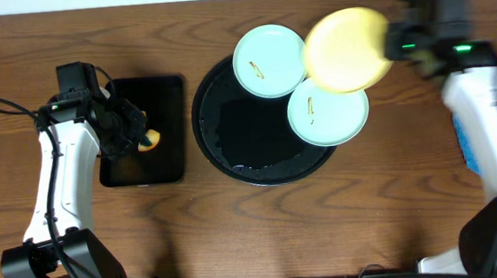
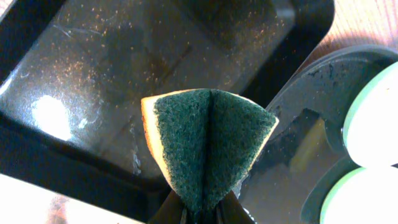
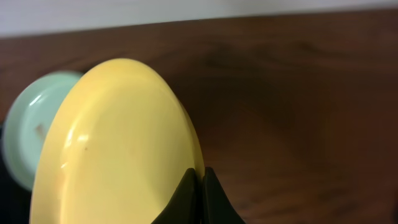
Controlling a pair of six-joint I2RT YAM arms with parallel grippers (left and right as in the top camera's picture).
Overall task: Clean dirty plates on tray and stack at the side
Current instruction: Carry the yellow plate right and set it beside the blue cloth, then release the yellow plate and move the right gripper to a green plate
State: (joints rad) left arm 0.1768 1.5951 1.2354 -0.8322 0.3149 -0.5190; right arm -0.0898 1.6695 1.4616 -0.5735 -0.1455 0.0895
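Note:
My right gripper (image 1: 390,41) is shut on the rim of the pale yellow plate (image 1: 345,50), holding it lifted and tilted above the back right edge of the round black tray (image 1: 244,135). In the right wrist view the yellow plate (image 3: 118,143) stands on edge in the gripper (image 3: 202,180). Two mint-blue plates lie on the tray, one at the back (image 1: 268,60) and one at the right (image 1: 326,112), each with a small brownish smear. My left gripper (image 1: 135,135) is shut on a folded green-and-yellow sponge (image 2: 208,143) over the rectangular tray.
A smaller rectangular black tray (image 1: 152,98) lies left of the round tray; its wet floor (image 2: 124,74) fills the left wrist view. A blue cloth (image 1: 467,150) shows at the right edge, partly hidden by the right arm. The wooden table (image 1: 264,226) lies all around.

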